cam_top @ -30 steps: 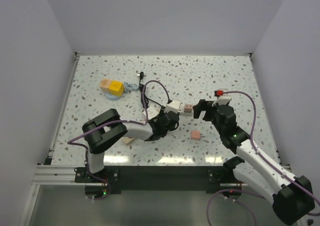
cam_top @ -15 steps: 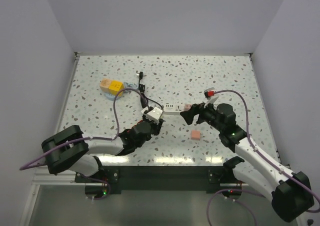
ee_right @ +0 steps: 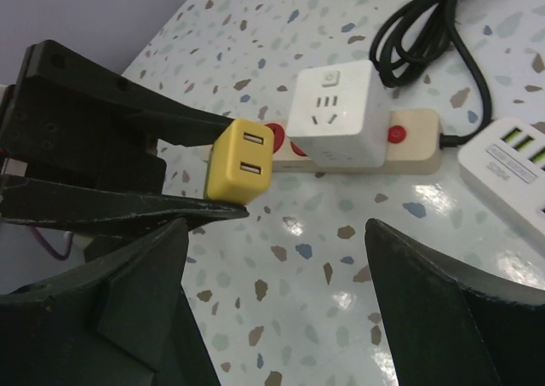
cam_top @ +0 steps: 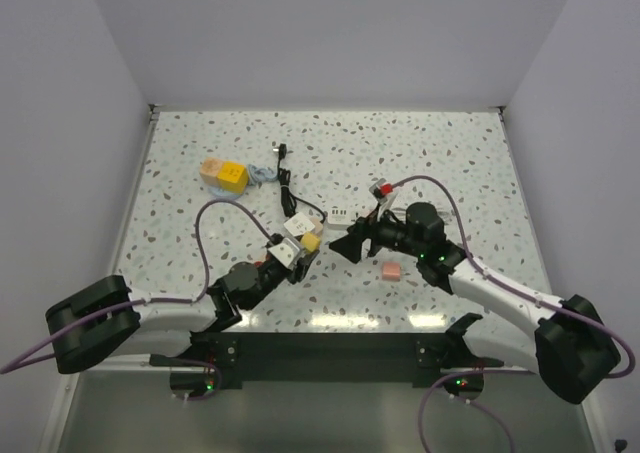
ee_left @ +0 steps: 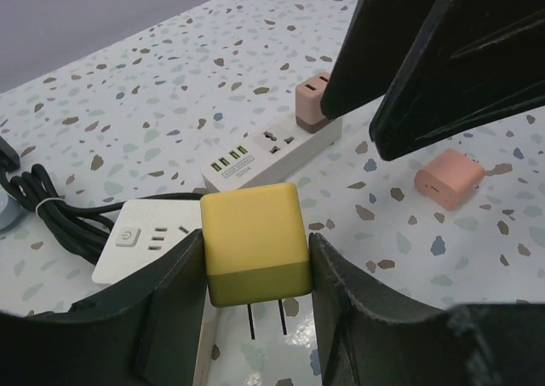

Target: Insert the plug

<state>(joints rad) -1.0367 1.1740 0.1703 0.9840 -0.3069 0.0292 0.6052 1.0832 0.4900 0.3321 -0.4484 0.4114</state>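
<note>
Across the speckled table [cam_top: 420,143] the left arm [cam_top: 180,308] lies low and long from the near-left corner, and the right arm [cam_top: 500,288] reaches in from the near right. Seen from above, the right arm's wrist covers the right end of the white strip [ee_left: 272,152] and the pink plug [ee_left: 311,100] seated there. The beige strip [ee_right: 421,147] is almost wholly hidden from above under the cube [ee_right: 334,118] plugged into it and the left gripper [cam_top: 306,245]. The right wrist view cuts the white strip off at its edge, and the black cable [ee_left: 72,224] runs out of both wrist views. The left gripper is clamped on the yellow plug [ee_left: 254,237], held above the table just beside the cube. Its two USB ports face the right gripper [cam_top: 345,245], and its prongs [ee_left: 252,319] point back toward the left gripper's palm, bare and in no socket. The right gripper's fingers [ee_right: 460,318] are spread wide with nothing between them, close to the plug but apart from it. A loose pink charger [ee_left: 445,177] lies on the table near the white strip. Against half a second ago, the left arm's shoulder link sits further left, the plug now shows from above, and the right gripper has come leftward toward it.
</note>
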